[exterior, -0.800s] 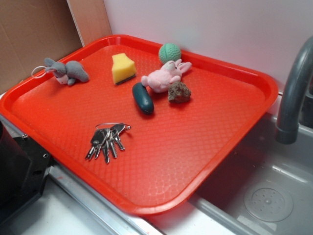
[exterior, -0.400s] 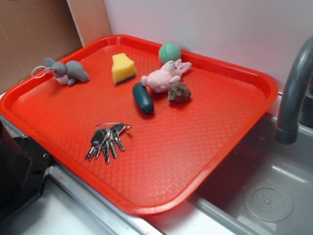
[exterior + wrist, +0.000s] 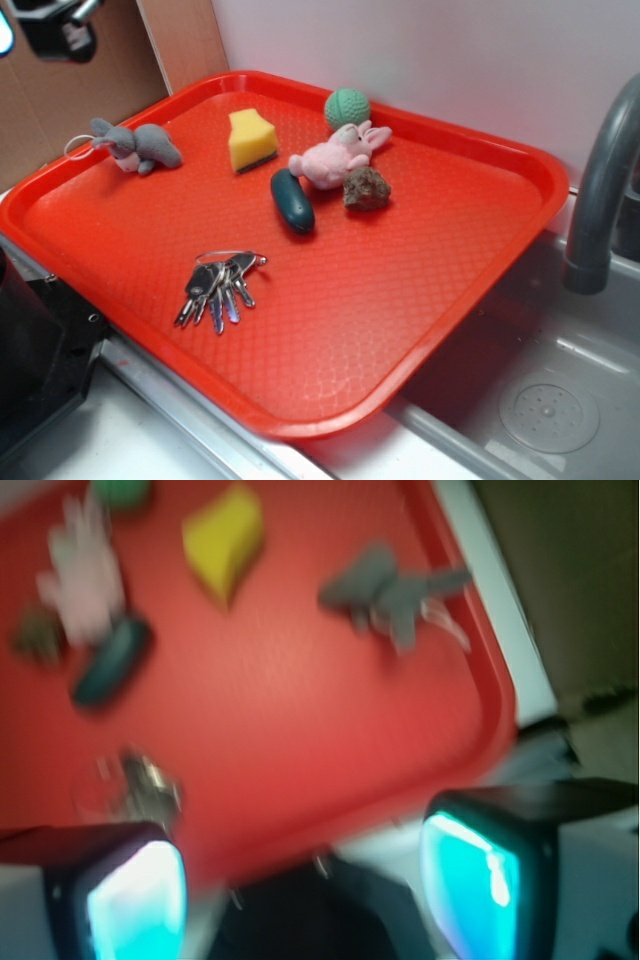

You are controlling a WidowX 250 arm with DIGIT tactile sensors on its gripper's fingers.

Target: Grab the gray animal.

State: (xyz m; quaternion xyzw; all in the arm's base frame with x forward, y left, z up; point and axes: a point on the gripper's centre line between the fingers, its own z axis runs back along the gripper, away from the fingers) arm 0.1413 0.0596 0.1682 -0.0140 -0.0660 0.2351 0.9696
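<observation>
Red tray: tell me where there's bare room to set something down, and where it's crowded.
The red tray is bare across its right half and near corner, right of the keys. A smaller patch lies between the gray animal and keys. Crowded: the far middle, around sponge, ball, pink bunny, rock.

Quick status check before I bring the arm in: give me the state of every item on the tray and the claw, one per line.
gray animal: lying by the tray's left rim, not gripped
claw: open, empty, off the tray's edge
yellow sponge: standing free
pink bunny: lying down, touching the rock
rock: resting against the bunny
green ball: at the far rim
dark green oblong: lying flat
keys: fanned out on their ring
red tray: flat beside the sink
</observation>
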